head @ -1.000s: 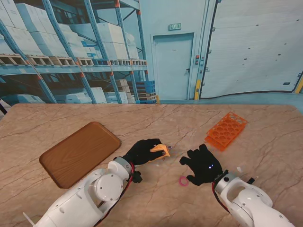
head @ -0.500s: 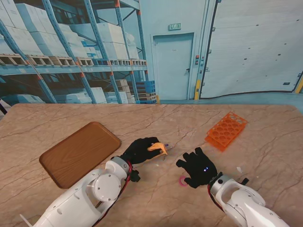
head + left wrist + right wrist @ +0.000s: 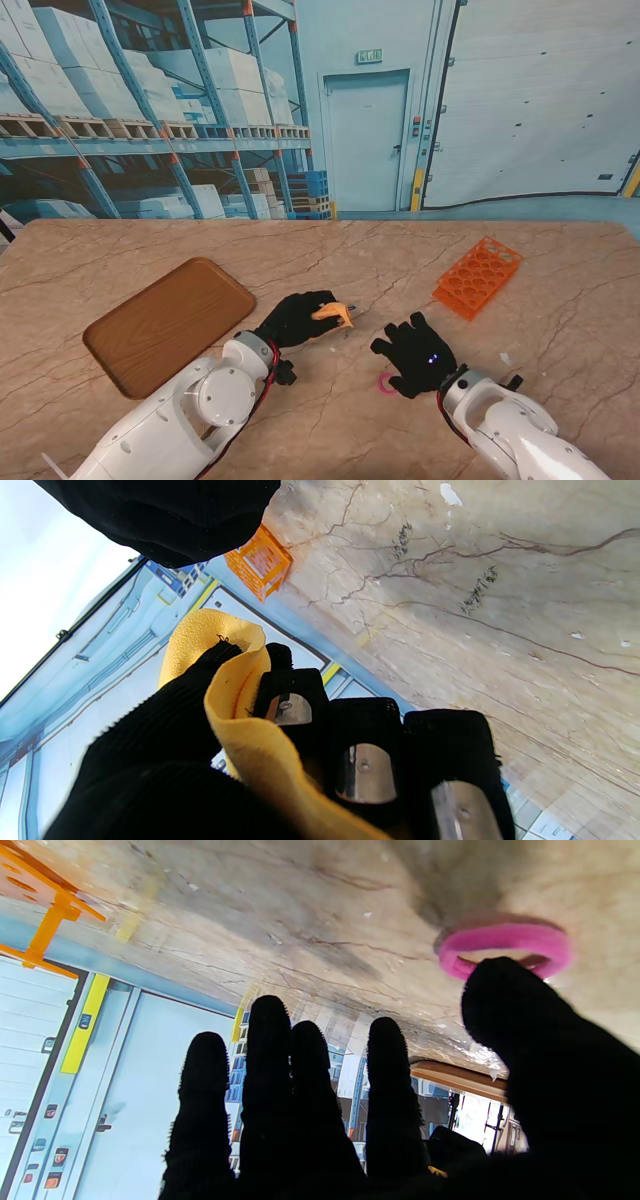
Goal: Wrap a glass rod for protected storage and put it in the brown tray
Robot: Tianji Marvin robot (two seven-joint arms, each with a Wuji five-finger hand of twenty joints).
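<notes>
Glass rod itself cannot be made out; near the marble desk's [image 3: 400, 260] middle the left hand [image 3: 298, 318] clutches a yellow cloth [image 3: 333, 313]. The right hand [image 3: 415, 354] hovers spread and empty beside a pink ring [image 3: 386, 382], before a warehouse backdrop. The right wrist view shows the thumb [image 3: 505, 1005] just over that ring.

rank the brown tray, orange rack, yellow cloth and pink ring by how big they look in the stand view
1. brown tray, clearly largest
2. orange rack
3. yellow cloth, though only the part outside the left robot hand shows
4. pink ring, partly hidden by the right robot hand; close to the cloth's visible patch
</notes>
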